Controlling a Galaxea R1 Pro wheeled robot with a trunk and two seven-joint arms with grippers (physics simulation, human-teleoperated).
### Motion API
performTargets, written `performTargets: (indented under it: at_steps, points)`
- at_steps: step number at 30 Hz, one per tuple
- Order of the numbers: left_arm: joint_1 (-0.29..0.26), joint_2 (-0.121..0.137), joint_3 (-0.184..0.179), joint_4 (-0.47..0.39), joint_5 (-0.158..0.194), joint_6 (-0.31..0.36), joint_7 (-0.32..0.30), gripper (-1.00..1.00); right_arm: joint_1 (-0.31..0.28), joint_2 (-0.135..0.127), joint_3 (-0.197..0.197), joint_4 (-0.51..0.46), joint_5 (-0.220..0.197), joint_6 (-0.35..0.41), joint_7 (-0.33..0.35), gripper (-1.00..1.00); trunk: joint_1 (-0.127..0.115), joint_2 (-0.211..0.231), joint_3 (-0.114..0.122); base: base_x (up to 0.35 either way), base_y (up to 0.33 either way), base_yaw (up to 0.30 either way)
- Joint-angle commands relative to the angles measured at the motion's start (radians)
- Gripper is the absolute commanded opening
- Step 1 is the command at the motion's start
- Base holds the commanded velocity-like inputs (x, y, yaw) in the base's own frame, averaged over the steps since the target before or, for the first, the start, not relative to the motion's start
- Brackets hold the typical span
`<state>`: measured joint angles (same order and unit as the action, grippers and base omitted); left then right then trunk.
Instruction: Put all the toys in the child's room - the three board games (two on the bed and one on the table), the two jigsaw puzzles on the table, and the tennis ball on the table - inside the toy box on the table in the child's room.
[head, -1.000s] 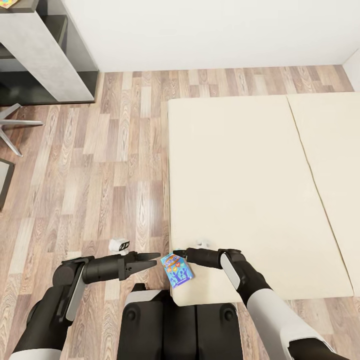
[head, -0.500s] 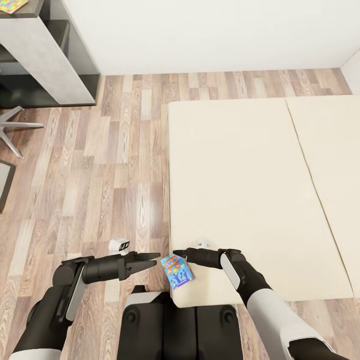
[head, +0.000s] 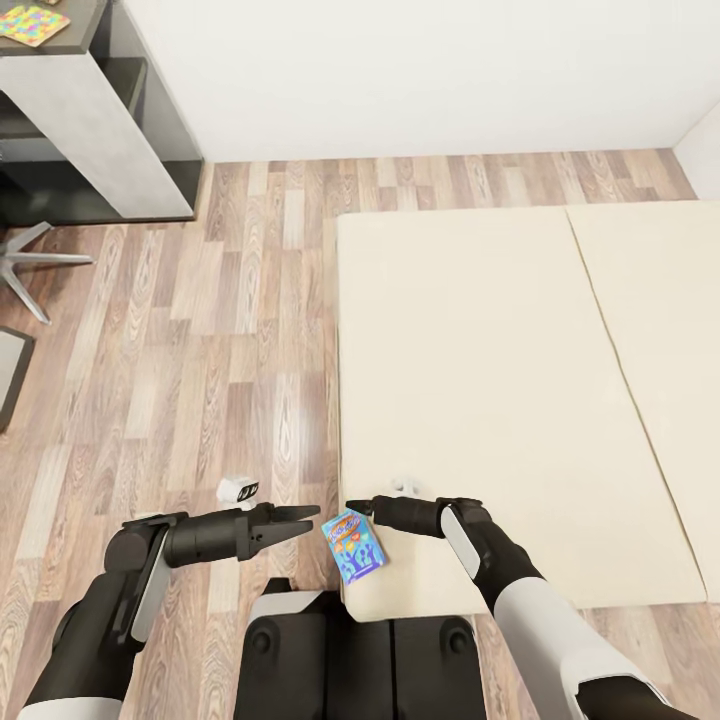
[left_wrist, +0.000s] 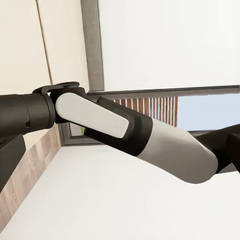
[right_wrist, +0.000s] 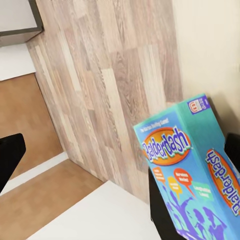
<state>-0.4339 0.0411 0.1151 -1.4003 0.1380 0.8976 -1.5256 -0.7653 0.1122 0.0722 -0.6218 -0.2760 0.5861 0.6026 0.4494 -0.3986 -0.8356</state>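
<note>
Where the right hand (head: 352, 508) closes: blue board game (head: 355, 545) (bed (head: 480, 370) edge).

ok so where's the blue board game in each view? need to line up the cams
Head view: the blue board game sits low and centre, at the bed's near corner, against the right gripper.
Left wrist view: not in it; the right arm crosses over the mattress.
Right wrist view: lower right, tilted, between the dark fingers.
Shared landmark: the cream mattress edge meeting the wood floor.
</note>
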Motion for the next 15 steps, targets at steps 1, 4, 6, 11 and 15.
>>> performTargets:
  at_steps: [1, 4, 6, 11, 15]
  points:
    - [0.0, 0.0, 0.0, 0.0, 0.0, 0.011, -0.003, 1.0, 0.0, 0.0, 0.001, -0.001, -0.006, 0.007, -0.002, 1.0, 0.001, -0.001, 0.001, 0.0, 0.0, 0.0]
    - [0.0, 0.001, 0.0, 0.0, 0.0, 0.011, -0.004, 1.0, 0.0, 0.0, 0.0, -0.001, -0.006, 0.007, -0.001, 1.0, 0.001, -0.001, 0.006, 0.0, 0.0, 0.0]
    - [0.0, 0.001, 0.0, 0.0, 0.0, 0.011, -0.004, 1.0, 0.0, 0.0, 0.0, -0.001, -0.006, 0.007, -0.001, 1.0, 0.001, -0.001, 0.009, 0.0, 0.0, 0.0]
    - [0.0, 0.001, 0.001, 0.0, 0.0, 0.01, -0.004, 1.0, 0.0, 0.0, 0.0, -0.001, -0.006, 0.008, -0.001, 1.0, 0.001, -0.001, 0.017, 0.0, 0.0, 0.0]
    - [0.0, 0.002, 0.002, 0.0, 0.0, 0.01, -0.004, 1.0, 0.0, 0.0, 0.0, -0.001, -0.006, 0.008, -0.001, 1.0, 0.001, -0.001, 0.024, 0.0, 0.0, 0.0]
